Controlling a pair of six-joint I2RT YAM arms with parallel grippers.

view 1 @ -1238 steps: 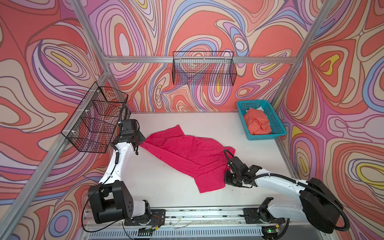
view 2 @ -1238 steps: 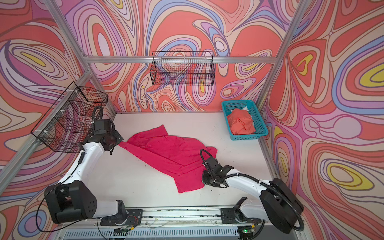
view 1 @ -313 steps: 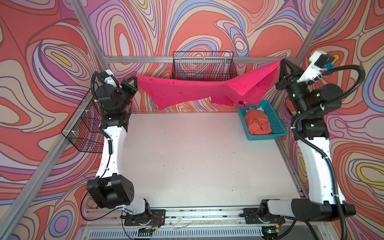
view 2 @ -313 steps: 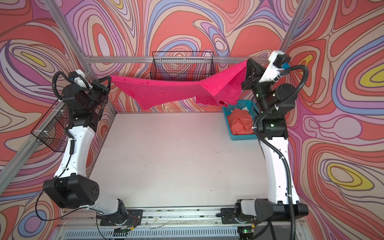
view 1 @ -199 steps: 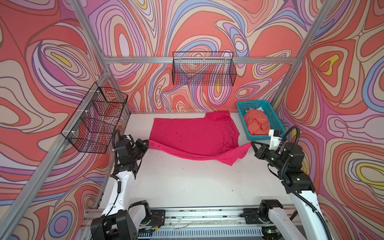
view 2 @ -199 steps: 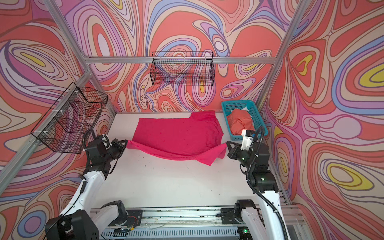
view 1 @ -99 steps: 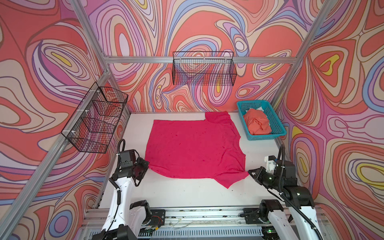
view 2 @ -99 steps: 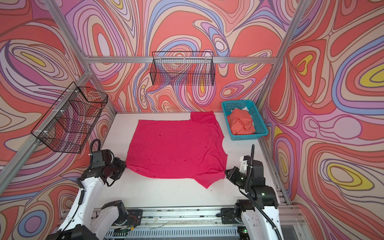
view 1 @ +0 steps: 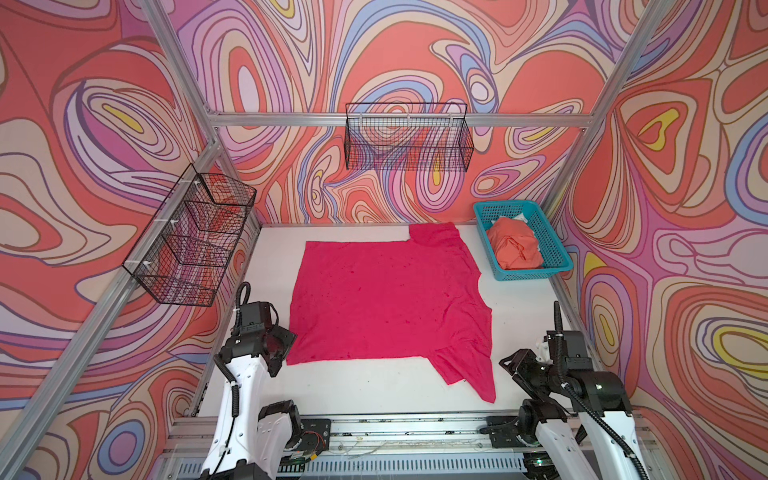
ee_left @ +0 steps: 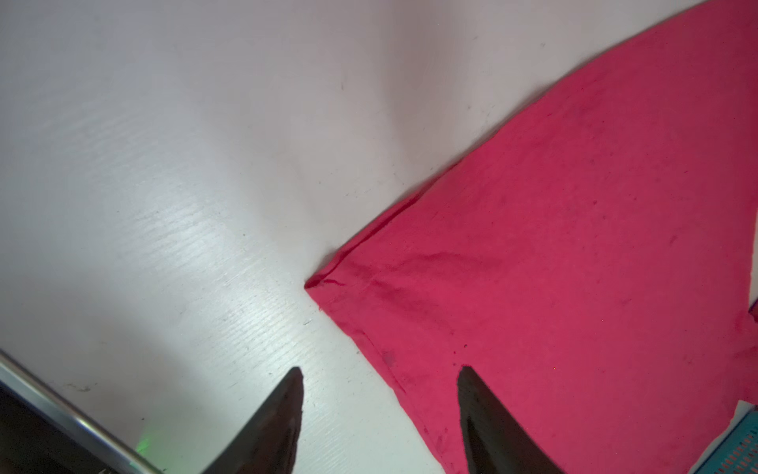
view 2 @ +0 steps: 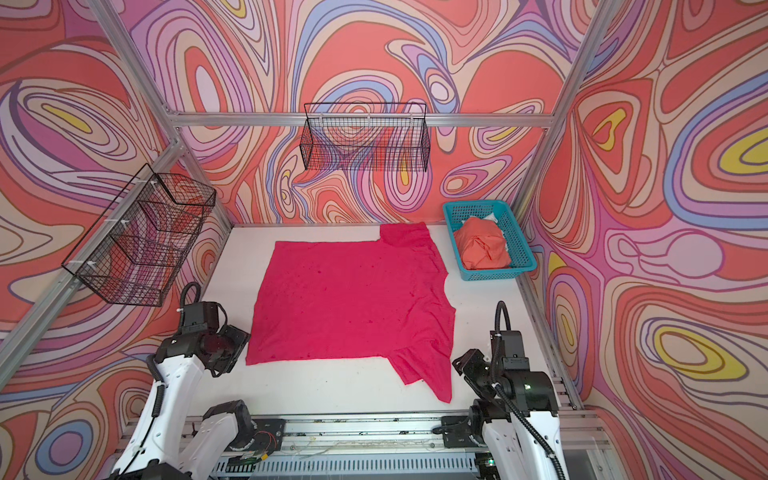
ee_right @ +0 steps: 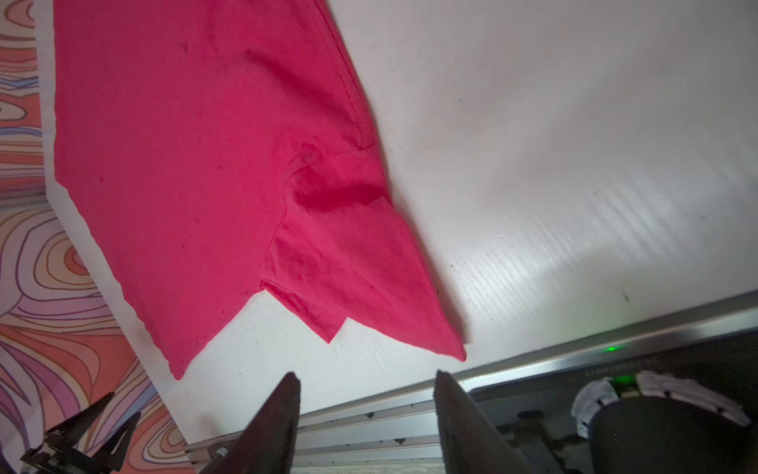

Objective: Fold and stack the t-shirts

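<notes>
Left pincer and right pincer both stand spread and empty, the magenta t-shirt flat on the desk between them, the orange t-shirt bunched in a basket beyond the right pincer.

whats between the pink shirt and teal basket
Bare white tabletop only, between magenta cotton t-shirt and teal plastic lattice basket, shown in both top views.
</notes>
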